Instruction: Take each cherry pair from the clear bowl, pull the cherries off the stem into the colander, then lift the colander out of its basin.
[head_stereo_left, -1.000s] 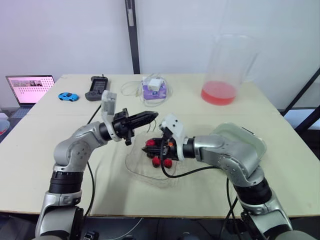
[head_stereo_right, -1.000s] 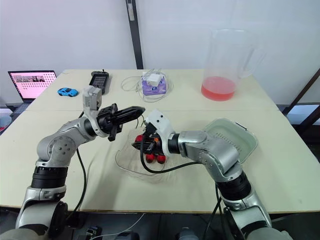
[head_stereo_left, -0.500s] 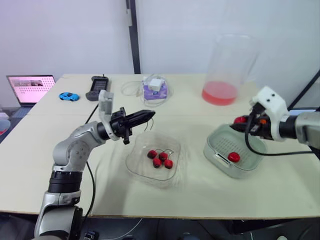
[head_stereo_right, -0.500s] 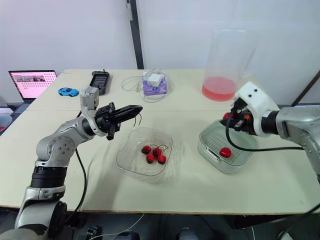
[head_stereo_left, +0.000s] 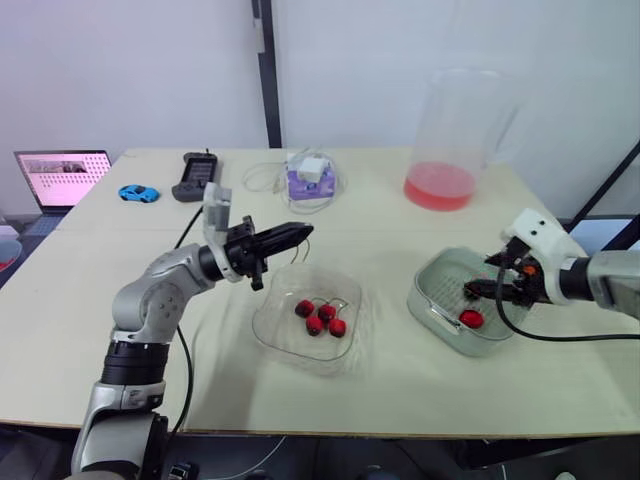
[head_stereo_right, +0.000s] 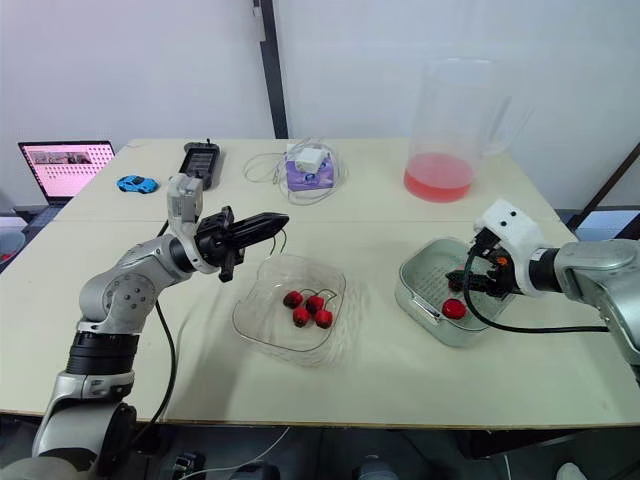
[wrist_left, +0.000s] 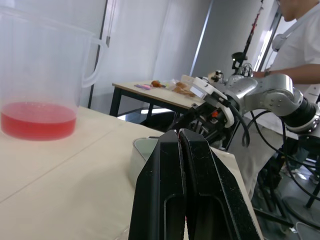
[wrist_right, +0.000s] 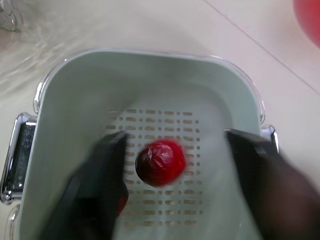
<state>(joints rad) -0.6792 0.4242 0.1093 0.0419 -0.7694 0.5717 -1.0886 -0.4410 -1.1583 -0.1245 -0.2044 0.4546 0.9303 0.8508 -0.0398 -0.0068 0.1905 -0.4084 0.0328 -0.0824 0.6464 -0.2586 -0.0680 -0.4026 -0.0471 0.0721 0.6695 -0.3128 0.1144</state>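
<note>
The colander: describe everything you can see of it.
The colander is pale green, plastic by its look, a rounded rectangle with rows of slots in its floor. It sits upright in its clear basin, metal handles at the ends, on the table at the robot's right. One red cherry is over the slots; a second shows partly behind a finger. The right gripper hangs open above it.

White wall (head_stereo_left: 120, 70), black post (head_stereo_left: 265, 70), beige table (head_stereo_left: 60, 300).

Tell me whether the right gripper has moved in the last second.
Yes. The right gripper left the clear bowl and swung to the robot's right, now open over the colander.
</note>
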